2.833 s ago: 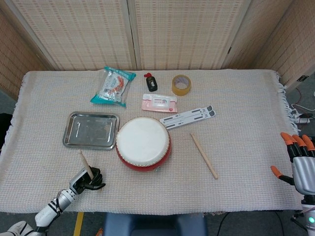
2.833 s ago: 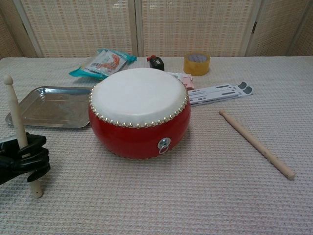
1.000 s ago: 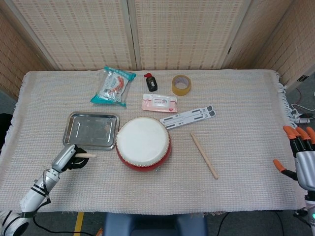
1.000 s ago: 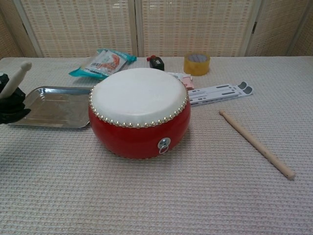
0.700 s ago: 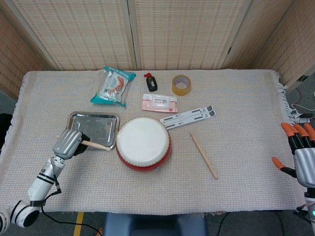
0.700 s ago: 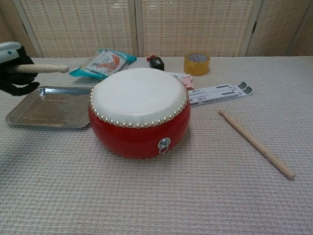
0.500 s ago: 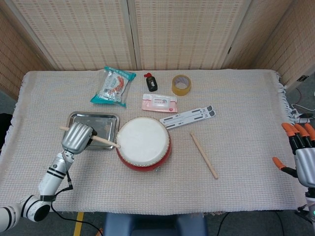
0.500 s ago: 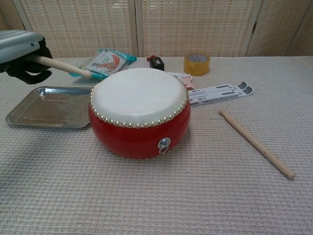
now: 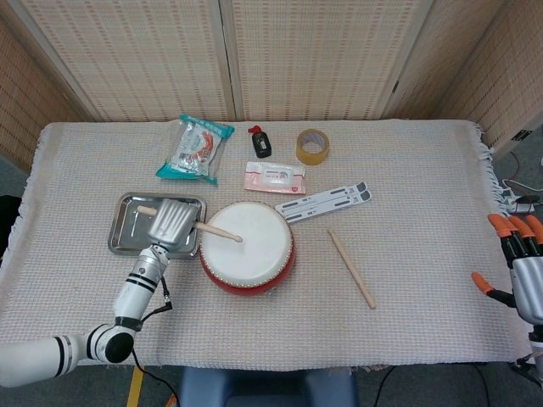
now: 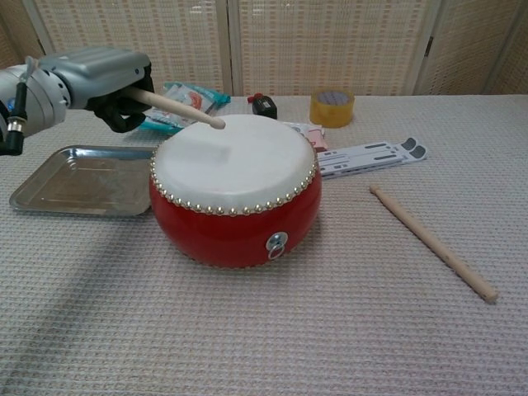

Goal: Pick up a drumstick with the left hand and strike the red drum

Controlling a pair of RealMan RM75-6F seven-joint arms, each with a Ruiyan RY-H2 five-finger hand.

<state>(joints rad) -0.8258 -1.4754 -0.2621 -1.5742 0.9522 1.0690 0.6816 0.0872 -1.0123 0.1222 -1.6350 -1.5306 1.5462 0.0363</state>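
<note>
I have the drumstick (image 10: 177, 108) slanting down toward frame right, tip over the white head of the red drum (image 10: 235, 190) at centre frame; contact unclear. Left hand (image 10: 111, 78) fingers wrapped tight around its handle, above the tray (image 9: 127, 229). Right hand (image 9: 519, 275), lower right edge, fingers spread, holding nothing.

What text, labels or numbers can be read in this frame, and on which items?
No text can be read.
Snack bag: printing too blurred.
Pink packet: label too small.
White strips: dark marks, unreadable.
Tape roll, black bottle, drum, tray: no text shows.
</note>
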